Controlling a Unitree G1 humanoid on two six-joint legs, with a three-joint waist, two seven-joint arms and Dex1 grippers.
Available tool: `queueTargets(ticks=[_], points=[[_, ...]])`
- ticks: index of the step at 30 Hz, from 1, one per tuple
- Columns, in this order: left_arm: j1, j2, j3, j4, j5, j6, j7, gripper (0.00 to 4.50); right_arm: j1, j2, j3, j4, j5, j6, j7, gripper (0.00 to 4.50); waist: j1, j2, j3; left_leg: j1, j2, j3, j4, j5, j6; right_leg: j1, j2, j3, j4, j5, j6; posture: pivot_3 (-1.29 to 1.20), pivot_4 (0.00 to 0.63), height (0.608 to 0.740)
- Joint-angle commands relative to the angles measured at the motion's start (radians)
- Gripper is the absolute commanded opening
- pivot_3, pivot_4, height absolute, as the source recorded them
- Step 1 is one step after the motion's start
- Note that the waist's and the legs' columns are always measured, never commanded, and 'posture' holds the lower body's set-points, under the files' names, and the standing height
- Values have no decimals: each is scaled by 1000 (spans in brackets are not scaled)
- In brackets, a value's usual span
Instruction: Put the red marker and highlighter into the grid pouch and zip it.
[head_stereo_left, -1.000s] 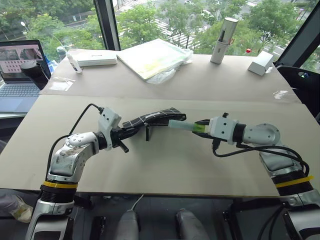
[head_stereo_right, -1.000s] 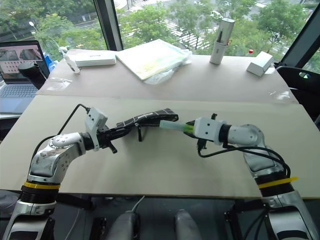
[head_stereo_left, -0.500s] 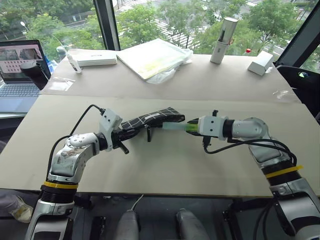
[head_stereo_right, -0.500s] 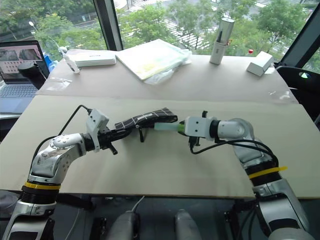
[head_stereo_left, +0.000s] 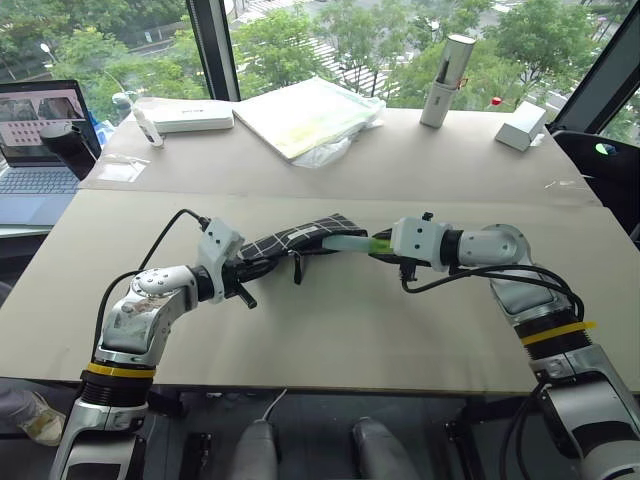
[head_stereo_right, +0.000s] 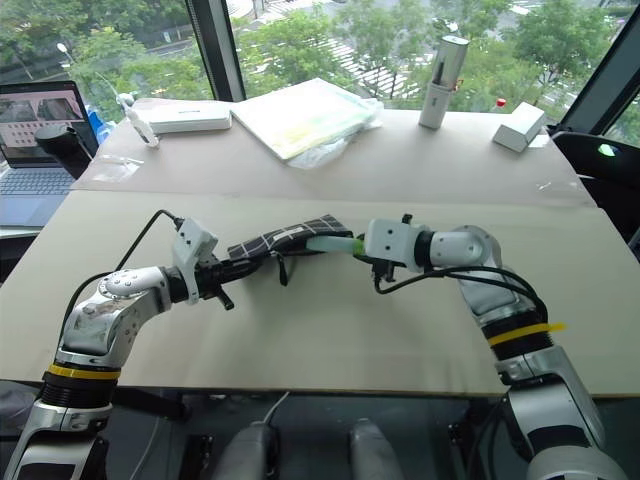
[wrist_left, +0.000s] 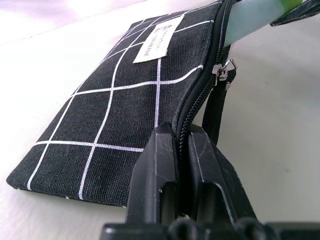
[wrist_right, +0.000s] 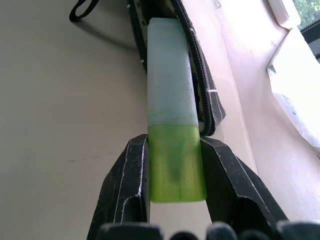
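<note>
Right wrist view shows the right gripper (wrist_right: 175, 165) clamped on the highlighter (wrist_right: 171, 100), whose pale end has advanced into the grid pouch (wrist_left: 125, 105) mouth since a second ago, while the left gripper (wrist_left: 182, 145), pinched shut, holds the pouch's zipper edge, so insertion looks underway.
</note>
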Motion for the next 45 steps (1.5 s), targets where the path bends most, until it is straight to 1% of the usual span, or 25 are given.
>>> queueTargets(ticks=[1,5,10,16,20,22,23,24,27,29,32,34,36,37,40,41,43,45], points=[[-5,7,10,-14,-6,-25,-11,0,-55,8,-25,18,-12,13,-31,1071,0,0,0,0,0,0,0,0,0,0,0,0,0,0,0,0,150,740],[-11,5,10,-14,-7,-24,-11,0,-66,33,33,14,-73,-25,-34,1071,0,0,0,0,0,0,0,0,0,0,0,0,0,0,0,0,150,740],[-13,3,8,-12,-7,-24,-13,0,-70,96,98,-16,-127,-39,-43,1071,-4,0,0,0,0,0,0,0,0,-1,0,0,2,0,0,0,150,740],[-16,-2,6,-13,-8,-22,-11,0,-113,175,165,45,-205,-83,-89,1071,-2,0,0,0,0,0,0,0,0,-1,0,0,3,0,0,0,150,740],[-10,-7,8,-24,-12,-17,-3,0,-152,230,176,88,-224,-105,-122,1071,-2,0,0,0,0,0,0,0,0,-1,0,0,3,0,0,0,150,740],[-7,-8,8,-30,-15,-14,0,0,-154,251,165,96,-216,-97,-130,2086,-2,0,0,0,0,0,0,0,0,-1,0,0,3,0,0,0,150,740],[-4,-8,9,-33,-15,-12,2,0,-152,255,160,95,-206,-89,-119,2246,-3,0,0,0,0,0,0,0,0,-1,0,0,3,0,0,0,150,740],[-2,-8,10,-36,-16,-11,3,0,-153,255,155,100,-210,-95,-130,2547,-3,0,0,0,0,0,0,0,0,-1,0,0,3,0,0,0,150,740],[6,-7,17,-44,-17,-7,5,0,-164,248,131,129,-226,-107,-169,3714,0,0,0,0,0,0,0,0,-1,-1,0,0,4,0,0,0,150,740],[8,-7,20,-46,-18,-6,6,0,-172,230,100,144,-214,-104,-191,4316,1,0,0,0,0,0,0,1,-1,-1,0,0,3,0,0,0,150,740],[4,-11,23,-44,-21,-2,9,0,-168,190,50,145,-173,-100,-194,4316,1,0,0,0,0,0,0,1,-1,-1,0,0,4,0,0,0,150,740],[-1,-16,26,-43,-26,4,12,0,-145,159,0,113,-115,-87,-166,4316,0,0,0,0,0,0,0,1,-1,-1,0,0,3,0,0,0,150,740],[-4,-18,29,-42,-30,8,13,0,-98,146,-66,21,22,-2,-84,4316,-1,0,0,0,0,0,0,1,-1,-1,0,0,3,0,0,0,150,740],[-5,-18,31,-40,-32,10,13,0,-65,140,-102,-52,112,87,-38,4316,-2,0,0,0,0,0,0,1,-1,-1,0,0,3,0,0,0,150,740],[-6,-15,32,-35,-32,9,10,0,68,93,-167,-316,400,487,87,4316,0,0,0,0,0,-1,0,0,-1,0,0,-1,4,0,0,0,150,740],[-7,-13,33,-32,-32,7,8,0,105,80,-171,-381,458,562,108,4316,0,0,0,0,0,-2,0,0,-1,0,0,-1,4,0,0,0,150,740],[-10,-12,29,-23,-31,3,4,0,168,82,-164,-471,527,704,78,4316,1,0,0,0,0,-2,0,0,-1,0,0,-1,4,0,0,0,150,740],[-17,-13,24,-15,-29,-1,3,0,215,103,-131,-515,519,757,23,4316,-3,0,0,0,0,-2,0,1,-1,0,0,-1,4,0,0,0,150,740]])
